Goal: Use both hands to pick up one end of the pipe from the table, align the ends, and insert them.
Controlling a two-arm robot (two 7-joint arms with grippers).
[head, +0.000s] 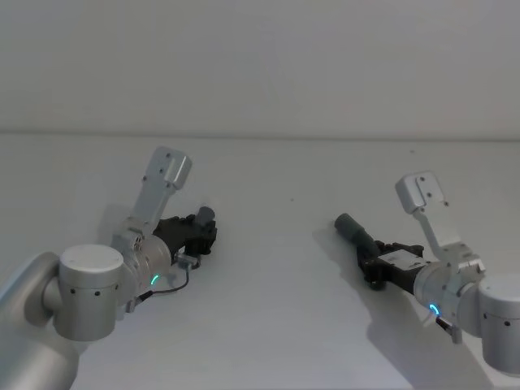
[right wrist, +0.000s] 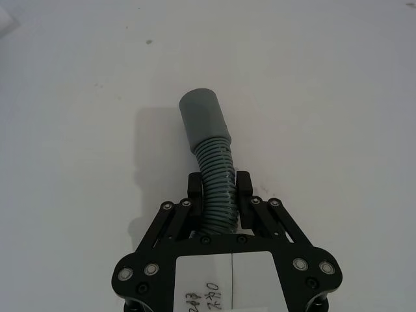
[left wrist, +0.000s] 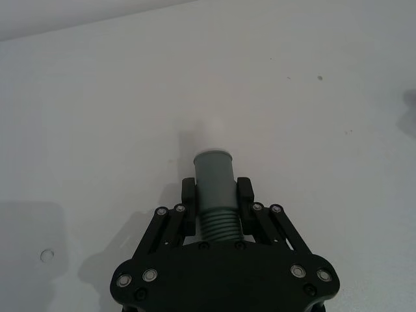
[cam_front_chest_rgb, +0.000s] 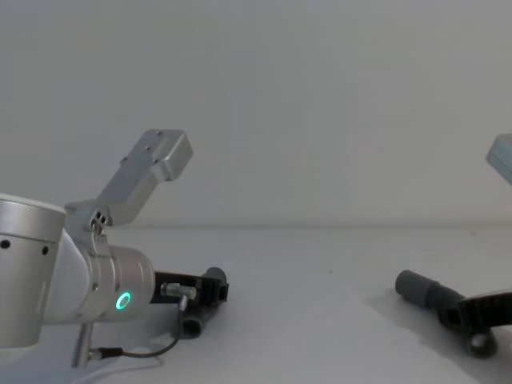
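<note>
**Both pieces gripped, cuffs well apart and not yet facing**

The left gripper [left wrist: 216,195] is clamped on the left pipe piece [left wrist: 218,224] at the rear of the narrow cuff [left wrist: 214,174], where it meets the ribs; the grey tip [left wrist: 212,133] juts out ahead of the fingers. The right gripper [right wrist: 218,192] is clamped on the ribbed part of the right pipe piece [right wrist: 214,162]; the hose bends beyond the fingers and ends in the wide collar [right wrist: 203,120]. Both pieces sit low at the table [head: 268,325]; whether either is clear of it I cannot tell.

The head view shows the relation that matters: the two ends lie well apart, each on its own arm's side; each long axis slants forward and inward, so the axes form a V, not one line. The joining likely calls for turning both wrists inward until tip and collar face each other; the left arm's gripper is nearer the middle.
</note>
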